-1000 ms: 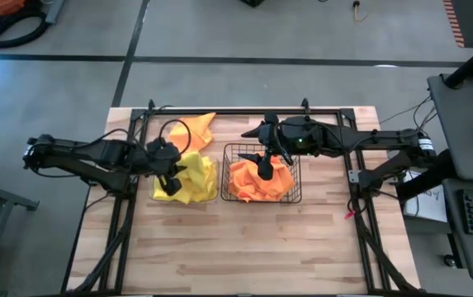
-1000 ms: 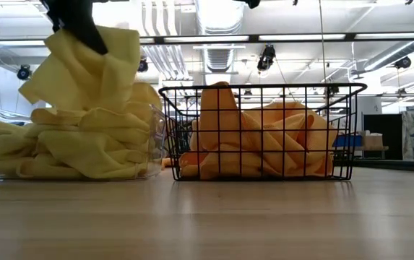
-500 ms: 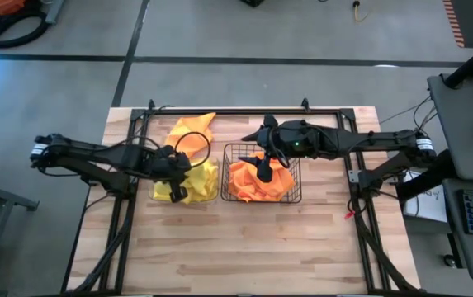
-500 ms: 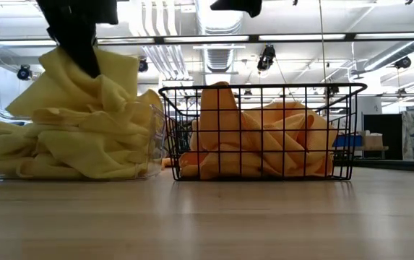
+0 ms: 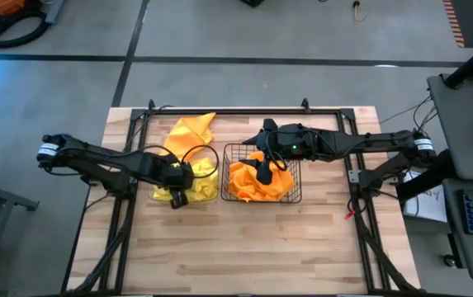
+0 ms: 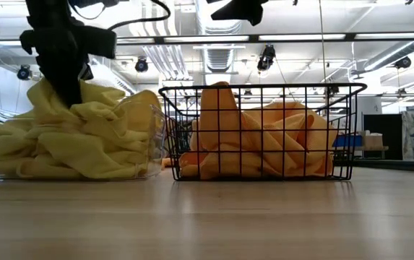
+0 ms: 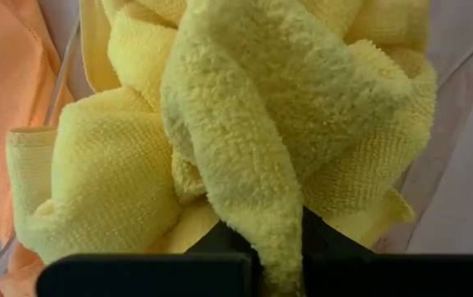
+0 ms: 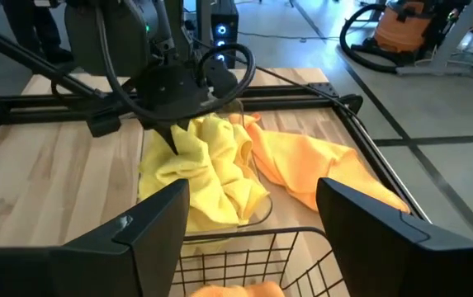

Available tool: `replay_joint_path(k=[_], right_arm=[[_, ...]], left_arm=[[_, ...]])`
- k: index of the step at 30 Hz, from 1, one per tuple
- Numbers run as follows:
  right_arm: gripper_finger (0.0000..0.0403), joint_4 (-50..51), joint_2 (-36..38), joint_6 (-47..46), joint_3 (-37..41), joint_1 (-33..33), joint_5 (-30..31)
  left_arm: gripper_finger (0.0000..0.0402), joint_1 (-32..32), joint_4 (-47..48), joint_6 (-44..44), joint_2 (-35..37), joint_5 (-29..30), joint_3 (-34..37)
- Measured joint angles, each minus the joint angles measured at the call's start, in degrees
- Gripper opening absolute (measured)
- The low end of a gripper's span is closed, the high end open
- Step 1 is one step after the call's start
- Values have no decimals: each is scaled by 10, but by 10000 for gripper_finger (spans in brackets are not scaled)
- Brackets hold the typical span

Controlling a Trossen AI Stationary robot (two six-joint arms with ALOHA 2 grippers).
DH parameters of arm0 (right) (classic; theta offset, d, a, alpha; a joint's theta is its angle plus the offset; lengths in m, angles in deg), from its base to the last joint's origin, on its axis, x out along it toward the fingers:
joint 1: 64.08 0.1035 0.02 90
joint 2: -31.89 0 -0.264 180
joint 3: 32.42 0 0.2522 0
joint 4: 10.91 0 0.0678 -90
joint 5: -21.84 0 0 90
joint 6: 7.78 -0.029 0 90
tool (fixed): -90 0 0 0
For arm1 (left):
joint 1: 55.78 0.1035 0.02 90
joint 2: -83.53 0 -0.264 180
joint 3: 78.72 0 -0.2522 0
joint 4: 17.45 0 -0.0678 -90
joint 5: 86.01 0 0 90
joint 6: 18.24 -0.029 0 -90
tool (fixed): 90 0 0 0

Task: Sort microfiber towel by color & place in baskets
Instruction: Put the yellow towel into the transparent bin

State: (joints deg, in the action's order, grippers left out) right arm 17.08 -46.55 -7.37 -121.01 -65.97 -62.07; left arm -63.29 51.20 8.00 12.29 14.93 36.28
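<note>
Left end effector (image 7: pixel 257 247) fingertips buried under yellow towel (image 7: pixel 261 124); clear basket (image 6: pixel 156 133) walls barely visible; right end effector (image 6: pixel 239 9) cut off by low view's top edge.

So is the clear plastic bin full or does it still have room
Full. Yellow towels are heaped above the clear plastic bin rim, and the left end effector, shut on a yellow towel, presses into the pile.

The left hand (image 5: pixel 178 196) sits over yellow towels (image 5: pixel 196 186) in the clear bin (image 5: pixel 215 180), beside the wire basket (image 5: pixel 297 188) of orange towels (image 5: pixel 253 183).
</note>
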Motion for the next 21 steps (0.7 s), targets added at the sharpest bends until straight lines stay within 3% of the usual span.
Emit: replay_joint_path(k=[8,21], right_arm=[[268,1,0,0,0,0,0],[270,4,0,0,0,0,0]], left_arm=[[20,0,2,15,-9,17,-8],[168,0,115,16,4,21,-83]])
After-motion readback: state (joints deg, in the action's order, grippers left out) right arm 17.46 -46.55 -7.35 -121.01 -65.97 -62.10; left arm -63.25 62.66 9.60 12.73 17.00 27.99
